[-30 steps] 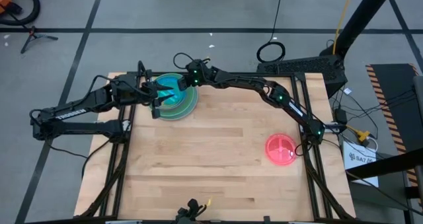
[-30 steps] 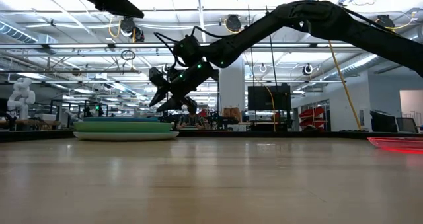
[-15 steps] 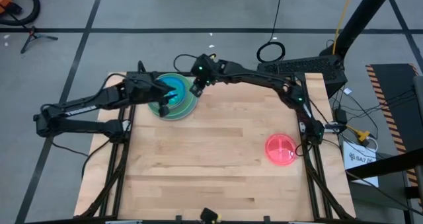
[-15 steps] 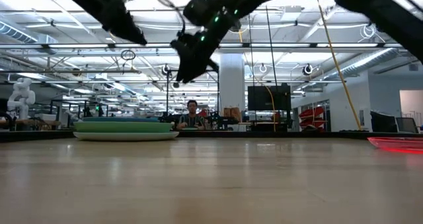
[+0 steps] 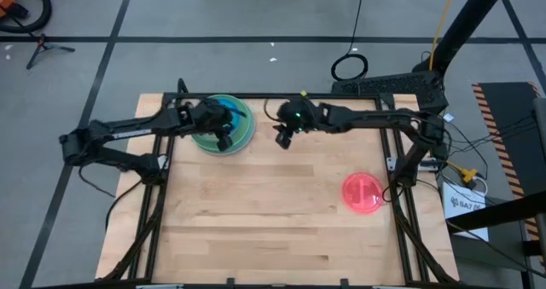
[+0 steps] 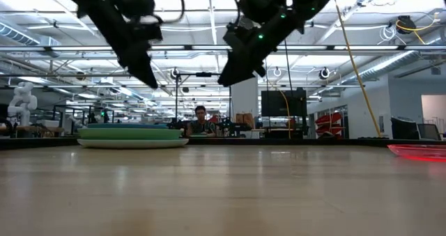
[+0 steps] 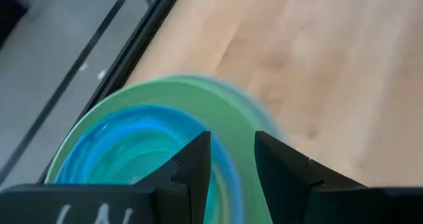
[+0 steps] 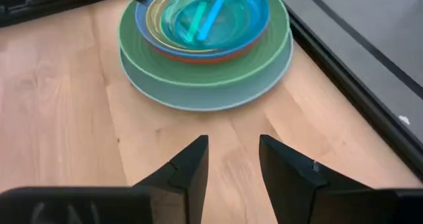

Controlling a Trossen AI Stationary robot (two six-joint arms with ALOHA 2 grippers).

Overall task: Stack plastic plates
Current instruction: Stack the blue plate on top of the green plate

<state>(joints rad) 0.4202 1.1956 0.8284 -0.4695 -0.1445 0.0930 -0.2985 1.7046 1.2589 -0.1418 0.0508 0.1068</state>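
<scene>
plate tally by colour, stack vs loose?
Stack, layers visible in the right wrist view:
light blue (bottom): 1
green: 1
red-orange edge: 1
blue: 1
lime rim: 1
cyan (top): 1
Loose on the table:
pink plate: 1
Total visible: 7; any others in the stack are hidden.

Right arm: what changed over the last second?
The right gripper pulled off the stack toward the table's middle, empty, fingers apart. The left gripper came down over the stack, also holding nothing. The stack and the pink plate did not move.
</scene>
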